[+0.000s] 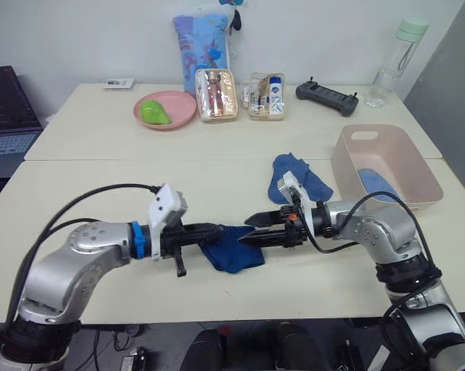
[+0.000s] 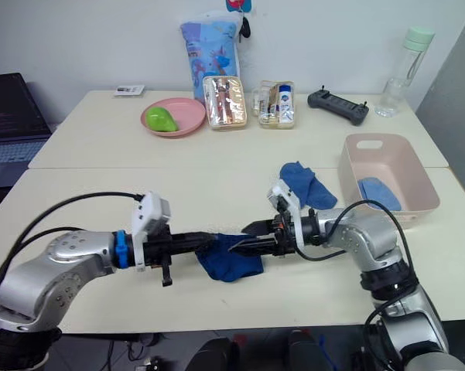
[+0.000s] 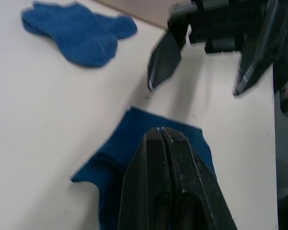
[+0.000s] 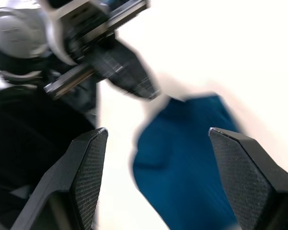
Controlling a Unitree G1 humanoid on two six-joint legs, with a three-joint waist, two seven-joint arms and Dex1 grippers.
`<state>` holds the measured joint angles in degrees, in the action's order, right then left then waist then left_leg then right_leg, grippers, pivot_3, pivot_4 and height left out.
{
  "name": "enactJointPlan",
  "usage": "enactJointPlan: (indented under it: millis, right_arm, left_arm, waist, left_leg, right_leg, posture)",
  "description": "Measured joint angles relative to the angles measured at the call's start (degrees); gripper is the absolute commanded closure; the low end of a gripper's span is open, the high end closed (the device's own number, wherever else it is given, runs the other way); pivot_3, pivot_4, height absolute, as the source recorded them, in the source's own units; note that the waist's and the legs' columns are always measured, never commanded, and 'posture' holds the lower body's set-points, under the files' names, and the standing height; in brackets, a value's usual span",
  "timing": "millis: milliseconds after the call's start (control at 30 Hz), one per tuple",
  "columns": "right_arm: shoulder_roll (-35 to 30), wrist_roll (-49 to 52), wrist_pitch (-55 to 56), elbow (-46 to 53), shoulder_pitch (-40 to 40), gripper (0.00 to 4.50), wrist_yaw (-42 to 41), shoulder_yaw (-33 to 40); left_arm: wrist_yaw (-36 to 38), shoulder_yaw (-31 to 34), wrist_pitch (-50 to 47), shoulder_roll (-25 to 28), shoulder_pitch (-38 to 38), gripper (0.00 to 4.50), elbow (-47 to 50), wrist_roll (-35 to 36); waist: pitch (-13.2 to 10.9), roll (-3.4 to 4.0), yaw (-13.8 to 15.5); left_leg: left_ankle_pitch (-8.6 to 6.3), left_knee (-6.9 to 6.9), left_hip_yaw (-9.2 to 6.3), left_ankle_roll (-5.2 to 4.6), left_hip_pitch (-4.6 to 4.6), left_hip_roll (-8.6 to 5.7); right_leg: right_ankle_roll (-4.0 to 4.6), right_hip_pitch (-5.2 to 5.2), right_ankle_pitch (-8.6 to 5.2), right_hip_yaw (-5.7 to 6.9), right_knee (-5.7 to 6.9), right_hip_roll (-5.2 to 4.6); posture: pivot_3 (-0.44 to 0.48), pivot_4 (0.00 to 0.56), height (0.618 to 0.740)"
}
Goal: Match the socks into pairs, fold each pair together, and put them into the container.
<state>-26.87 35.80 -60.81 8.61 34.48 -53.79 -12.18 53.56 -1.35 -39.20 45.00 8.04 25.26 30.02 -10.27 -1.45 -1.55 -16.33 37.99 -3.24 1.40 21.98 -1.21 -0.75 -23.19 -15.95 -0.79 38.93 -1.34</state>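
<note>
In the left eye view the left gripper (image 1: 214, 229) hides one edge of the folded dark blue sock (image 1: 234, 247) on the near table (image 1: 100, 193), while the right gripper (image 1: 247, 230) points at the sock's other edge. A medium blue sock pair (image 1: 298, 179) lies just beside the pink tub (image 1: 348, 166), which holds a light blue sock (image 1: 379, 182). The left wrist view shows the left fingers (image 3: 170, 191) pressed together over the dark sock, whether pinching it is hard to tell. The right wrist view, blurred, shows the right fingers (image 4: 88, 163) spread wide.
</note>
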Motion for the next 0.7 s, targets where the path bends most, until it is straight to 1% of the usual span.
enactJointPlan:
  millis: [100, 167, 333, 467, 567, 700]
  right_arm:
    - [-1.77, -3.29, -0.04, -1.36, -0.94, 0.89, 3.35, -0.41]
    - [-1.79, -3.76, -0.95, -2.23, -1.73, 0.89, 4.42, -0.68]
    - [-0.02, -3.68, -4.78, -2.61, -2.3, 0.89, 6.35, -2.68]
    - [3.82, -3.26, -6.63, -4.95, -1.83, 0.89, 7.9, -2.08]
    - [8.14, -3.15, -7.07, -8.48, -0.35, 0.89, 8.91, -1.96]
    - [11.09, -3.2, -7.03, -11.26, 0.78, 0.89, 9.44, -2.06]
  left_arm:
    - [-0.4, -5.62, 6.87, -1.14, -2.95, 4.5, -6.43, -6.93]
    - [-0.22, -6.4, 10.14, -1.71, -2.98, 4.5, -7.8, -8.67]
    - [0.26, -6.67, 12.18, -2.47, -3.18, 4.5, -8.81, -9.23]
    - [0.65, -6.41, 12.27, -2.45, -3.42, 4.5, -8.84, -9.38]
    - [0.83, -6.07, 12.37, -2.45, -3.68, 4.5, -8.88, -9.67]
    - [0.79, -5.93, 12.38, -2.56, -3.81, 4.5, -8.84, -9.74]
  waist:
    - [0.01, 0.01, -0.02]
    - [0.01, -0.01, 0.03]
    - [0.03, 0.02, 0.01]
    - [0.09, -0.02, -0.01]
    - [0.12, 0.01, -0.32]
    - [0.17, 0.02, -0.33]
  left_leg:
    - [0.0, -0.02, 0.02, 0.0, 0.0, 0.02]
    - [0.0, 0.0, -0.01, 0.0, 0.01, 0.03]
    - [0.01, 0.05, 0.02, -0.02, -0.01, 0.02]
    - [0.01, 0.05, 0.02, -0.02, -0.07, 0.03]
    - [0.01, 0.04, 0.04, -0.02, -0.13, 0.04]
    - [0.01, 0.03, 0.03, -0.03, -0.15, 0.08]
  right_leg:
    - [0.0, -0.03, 0.0, 0.0, -0.01, 0.0]
    - [0.01, -0.01, 0.0, 0.03, -0.01, 0.0]
    - [0.0, 0.03, 0.01, -0.01, 0.02, 0.0]
    - [0.0, 0.05, 0.01, 0.0, 0.05, 0.0]
    - [0.02, 0.05, 0.02, -0.02, 0.09, 0.02]
    - [0.04, 0.05, 0.04, 0.01, 0.1, 0.05]
  posture:
    - [0.0, 0.15, 0.74]
    - [0.0, 0.15, 0.74]
    - [0.0, 0.15, 0.74]
    - [0.0, 0.15, 0.74]
    - [0.0, 0.15, 0.74]
    - [0.0, 0.15, 0.74]
